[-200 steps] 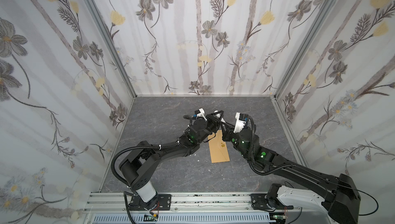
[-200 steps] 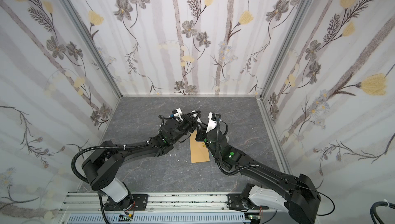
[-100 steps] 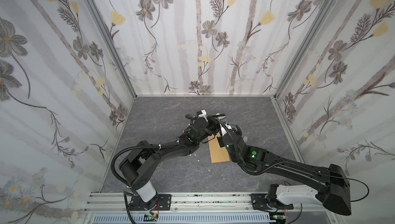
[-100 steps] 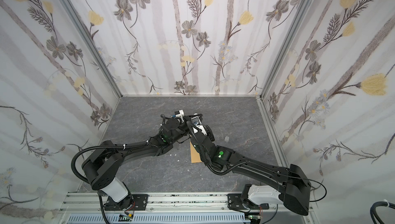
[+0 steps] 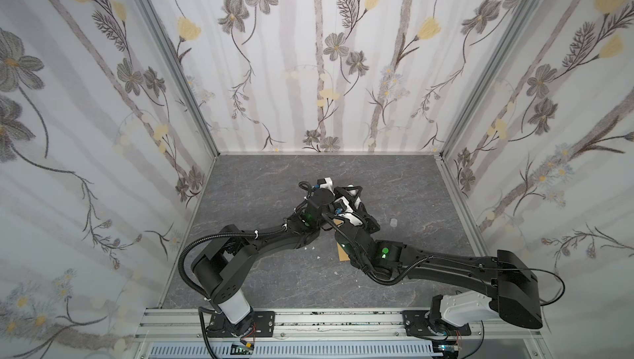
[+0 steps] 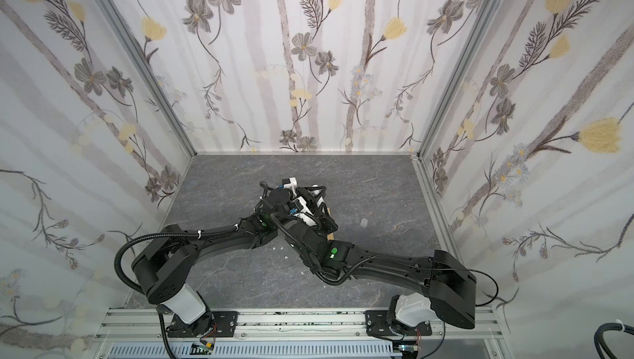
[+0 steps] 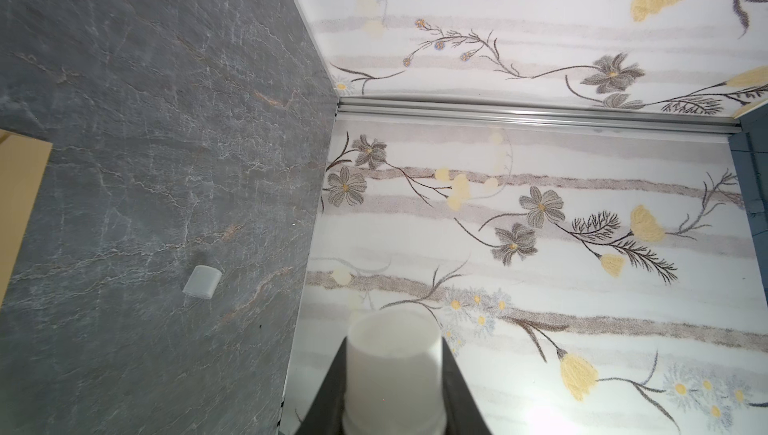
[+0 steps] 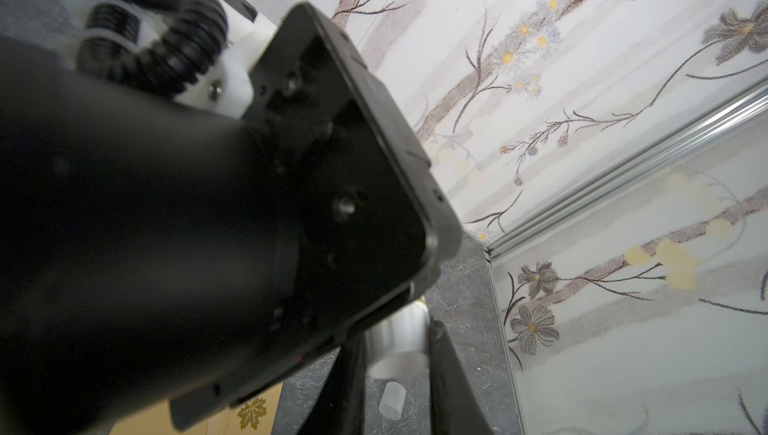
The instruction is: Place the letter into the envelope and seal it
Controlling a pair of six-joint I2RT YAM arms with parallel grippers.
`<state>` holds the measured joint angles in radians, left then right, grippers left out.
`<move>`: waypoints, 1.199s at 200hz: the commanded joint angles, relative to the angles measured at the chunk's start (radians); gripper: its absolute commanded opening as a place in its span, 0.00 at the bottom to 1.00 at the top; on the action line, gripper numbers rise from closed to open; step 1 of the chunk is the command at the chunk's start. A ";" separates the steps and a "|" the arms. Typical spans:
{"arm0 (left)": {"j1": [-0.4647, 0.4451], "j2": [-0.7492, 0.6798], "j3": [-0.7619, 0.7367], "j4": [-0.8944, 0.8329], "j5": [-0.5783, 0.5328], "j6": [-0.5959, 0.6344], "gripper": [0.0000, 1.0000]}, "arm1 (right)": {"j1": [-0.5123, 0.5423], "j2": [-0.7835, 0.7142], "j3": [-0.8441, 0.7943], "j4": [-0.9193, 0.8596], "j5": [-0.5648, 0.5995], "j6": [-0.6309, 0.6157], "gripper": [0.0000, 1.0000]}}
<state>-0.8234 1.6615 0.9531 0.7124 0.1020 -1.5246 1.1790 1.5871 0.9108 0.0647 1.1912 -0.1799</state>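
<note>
A white tube (image 7: 394,370) stands between my left gripper's (image 7: 394,343) fingers, which are shut on it. My right gripper (image 8: 397,341) is shut on the same tube (image 8: 400,329) from the other end, with the left gripper's black body close in front of its camera. In both top views the two grippers meet at mid-table (image 5: 348,193) (image 6: 314,199) over the envelope. Only slivers of the kraft-brown envelope (image 5: 342,255) (image 6: 330,236) (image 7: 18,192) show, and a yellow leaf sticker (image 8: 252,412) sits on it. The letter is hidden.
A small translucent cap (image 5: 394,222) (image 6: 364,222) (image 7: 202,282) (image 8: 392,399) lies on the grey table to the right of the grippers. White crumbs (image 5: 318,257) dot the table nearer the front. Floral walls close in three sides.
My right wrist has swung left and rolled over the envelope, so it now covers most of it. The left arm has hardly moved. Both grips are unchanged.
</note>
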 commanded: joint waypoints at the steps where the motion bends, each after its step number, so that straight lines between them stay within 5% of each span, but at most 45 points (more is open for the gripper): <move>1: -0.014 -0.003 0.023 0.150 0.050 -0.043 0.00 | 0.004 0.048 -0.004 -0.087 -0.117 -0.112 0.08; 71: -0.011 -0.007 0.012 0.150 0.034 -0.031 0.00 | 0.004 -0.130 -0.008 -0.109 -0.315 0.135 0.43; 123: -0.002 -0.019 0.009 0.151 0.017 0.027 0.00 | -0.039 -0.410 -0.117 -0.085 -0.585 0.423 0.50; 179: -0.002 -0.029 0.012 0.151 0.000 0.065 0.00 | -0.271 -0.725 -0.368 0.156 -0.921 0.751 0.57; 240: -0.003 -0.031 0.014 0.152 -0.016 0.104 0.00 | -0.352 -0.689 -0.428 0.336 -1.099 0.904 0.60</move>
<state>-0.8257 1.6344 0.9573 0.8188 0.0998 -1.4471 0.8299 0.8577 0.4873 0.2665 0.2016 0.6327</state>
